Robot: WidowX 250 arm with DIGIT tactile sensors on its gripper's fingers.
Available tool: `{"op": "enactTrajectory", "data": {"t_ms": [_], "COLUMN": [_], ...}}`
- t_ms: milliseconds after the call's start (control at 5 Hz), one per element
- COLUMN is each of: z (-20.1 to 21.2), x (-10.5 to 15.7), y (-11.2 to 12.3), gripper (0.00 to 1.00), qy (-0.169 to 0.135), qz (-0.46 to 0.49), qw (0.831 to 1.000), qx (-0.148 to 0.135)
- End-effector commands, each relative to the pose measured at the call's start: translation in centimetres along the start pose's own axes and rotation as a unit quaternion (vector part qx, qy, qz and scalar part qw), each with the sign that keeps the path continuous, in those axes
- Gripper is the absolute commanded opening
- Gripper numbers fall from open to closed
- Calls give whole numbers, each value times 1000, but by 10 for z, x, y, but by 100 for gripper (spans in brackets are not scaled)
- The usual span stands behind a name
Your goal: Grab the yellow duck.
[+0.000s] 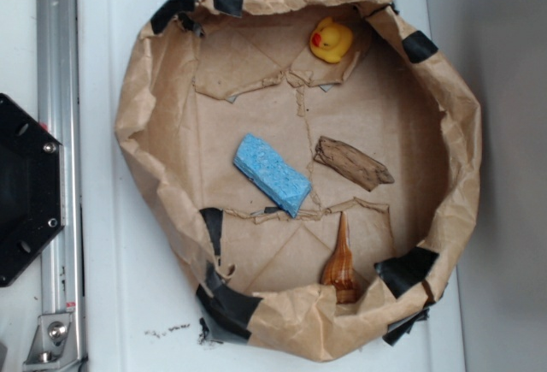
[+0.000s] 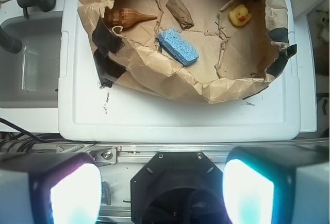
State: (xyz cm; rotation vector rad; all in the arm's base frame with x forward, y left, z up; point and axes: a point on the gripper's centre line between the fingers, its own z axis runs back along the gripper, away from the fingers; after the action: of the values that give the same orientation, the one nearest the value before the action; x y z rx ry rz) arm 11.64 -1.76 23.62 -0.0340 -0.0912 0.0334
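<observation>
The yellow duck [image 1: 331, 40] with its red-orange beak sits at the far top of the brown paper basin [image 1: 145, 90], close to the paper wall. In the wrist view the yellow duck [image 2: 239, 15] lies at the upper right inside the basin [image 2: 154, 74]. My gripper [image 2: 162, 188] is open, its two pale fingers wide apart at the bottom of the wrist view, with nothing between them. It hangs over the black base, well away from the duck. The exterior view does not show the gripper.
In the basin lie a blue sponge [image 1: 271, 174], a brown crumpled scrap [image 1: 353, 163] and an orange-brown pointed shell [image 1: 341, 267]. The basin rests on a white lid [image 1: 102, 218]. A metal rail [image 1: 55, 132] and the black robot base [image 1: 21, 188] are on the left.
</observation>
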Motion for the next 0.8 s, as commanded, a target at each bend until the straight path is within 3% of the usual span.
{"op": "enactTrajectory", "data": {"t_ms": [0, 200, 400, 600], "z": [0, -23, -51, -80], "x": [0, 44, 80, 104], "y": [0, 19, 24, 32], "gripper": [100, 100, 100, 100], "qy": [0, -42, -59, -116], "qz": [0, 57, 50, 158], "qw": [1000, 995, 997, 978], "qx": [0, 72, 17, 66]}}
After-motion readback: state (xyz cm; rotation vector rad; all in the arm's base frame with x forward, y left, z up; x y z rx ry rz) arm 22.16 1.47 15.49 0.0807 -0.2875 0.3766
